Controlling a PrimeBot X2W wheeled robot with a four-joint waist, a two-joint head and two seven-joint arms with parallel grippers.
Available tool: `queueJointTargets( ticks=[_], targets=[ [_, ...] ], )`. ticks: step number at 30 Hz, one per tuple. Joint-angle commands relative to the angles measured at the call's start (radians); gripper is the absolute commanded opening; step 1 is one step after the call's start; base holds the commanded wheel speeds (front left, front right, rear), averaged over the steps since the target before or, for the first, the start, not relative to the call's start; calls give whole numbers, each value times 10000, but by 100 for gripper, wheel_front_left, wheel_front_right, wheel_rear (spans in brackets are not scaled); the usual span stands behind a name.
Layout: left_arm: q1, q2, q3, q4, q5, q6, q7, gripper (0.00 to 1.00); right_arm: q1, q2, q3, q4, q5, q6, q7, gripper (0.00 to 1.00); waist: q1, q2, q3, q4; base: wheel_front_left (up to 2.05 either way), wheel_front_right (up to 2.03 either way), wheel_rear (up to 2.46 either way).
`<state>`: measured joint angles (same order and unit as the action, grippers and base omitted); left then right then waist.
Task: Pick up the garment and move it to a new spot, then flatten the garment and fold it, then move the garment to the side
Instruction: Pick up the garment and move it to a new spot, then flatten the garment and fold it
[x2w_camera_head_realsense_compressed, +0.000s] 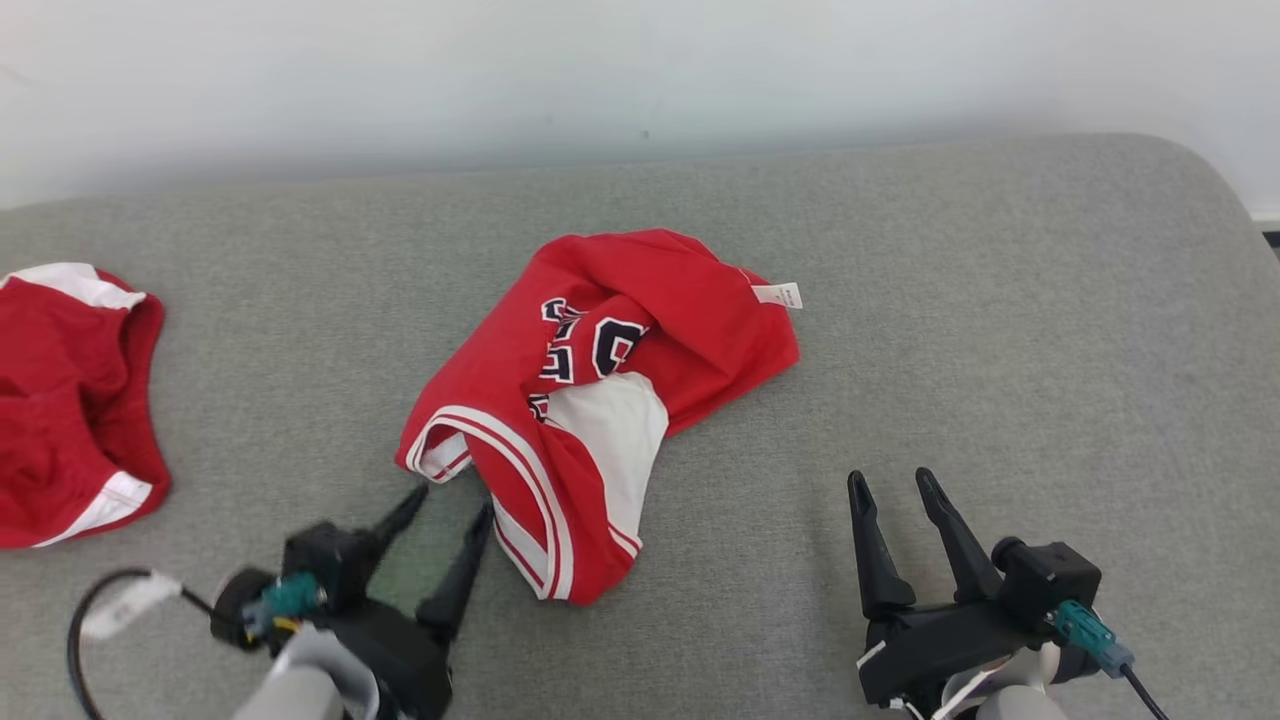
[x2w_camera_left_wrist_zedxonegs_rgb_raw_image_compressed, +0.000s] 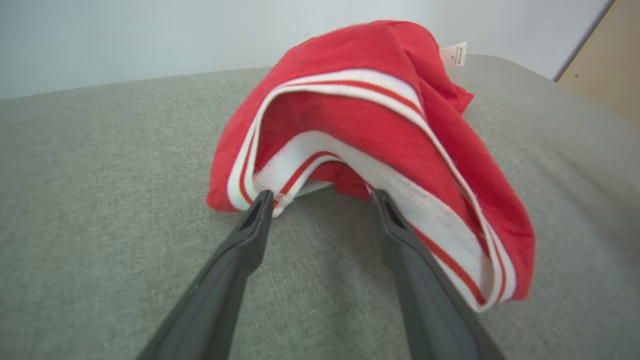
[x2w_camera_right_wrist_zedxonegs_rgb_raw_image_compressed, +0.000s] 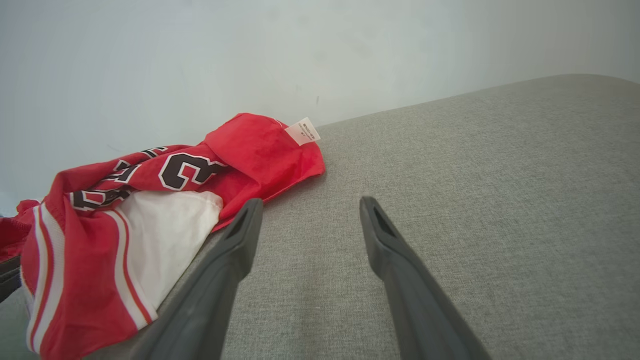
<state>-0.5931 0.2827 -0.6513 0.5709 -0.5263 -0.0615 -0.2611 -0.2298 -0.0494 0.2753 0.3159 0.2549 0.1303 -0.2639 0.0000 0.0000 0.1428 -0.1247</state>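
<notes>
Currently left jaws wide at garment (x2w_camera_head_realsense_compressed: 700, 330) hem; right jaws wide, empty

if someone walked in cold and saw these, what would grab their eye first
The crumpled red jersey with white trim and dark lettering, lying in the middle of the grey padded surface, jumps out first. Next come the left hand, open right at its striped hem, and the right hand, open over bare surface to the jersey's right. A second red garment lies at the far left.
</notes>
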Motion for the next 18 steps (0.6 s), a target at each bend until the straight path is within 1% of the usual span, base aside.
queueJointTargets(
  ticks=[1,4,5,11,14,18],
  targets=[
    [688,30,131,-414,148,141,-45,100,144,-13,-14,-1,-8,8,-14,100,0,0,-122,168,0,0,0],
    [1533,-18,313,-1534,439,350,-45,100,240,-22,-141,-46,-91,8,-14,100,0,0,-116,313,0,0,0],
    [1533,-18,313,-1534,439,350,-45,100,240,-22,-141,-46,-91,8,-14,100,0,0,-116,313,0,0,0],
    [2219,-56,225,-2695,638,523,-46,100,260,-21,-178,-4,-169,8,-14,100,0,0,-86,356,0,0,0],
    [2438,-62,69,-2854,566,440,8,100,212,-16,-126,-10,-130,8,-14,100,0,0,-23,277,0,0,0],
    [2401,-114,-101,-2700,635,377,75,100,85,-22,-86,8,-43,8,-14,100,0,0,49,72,0,0,0]
  ],
)
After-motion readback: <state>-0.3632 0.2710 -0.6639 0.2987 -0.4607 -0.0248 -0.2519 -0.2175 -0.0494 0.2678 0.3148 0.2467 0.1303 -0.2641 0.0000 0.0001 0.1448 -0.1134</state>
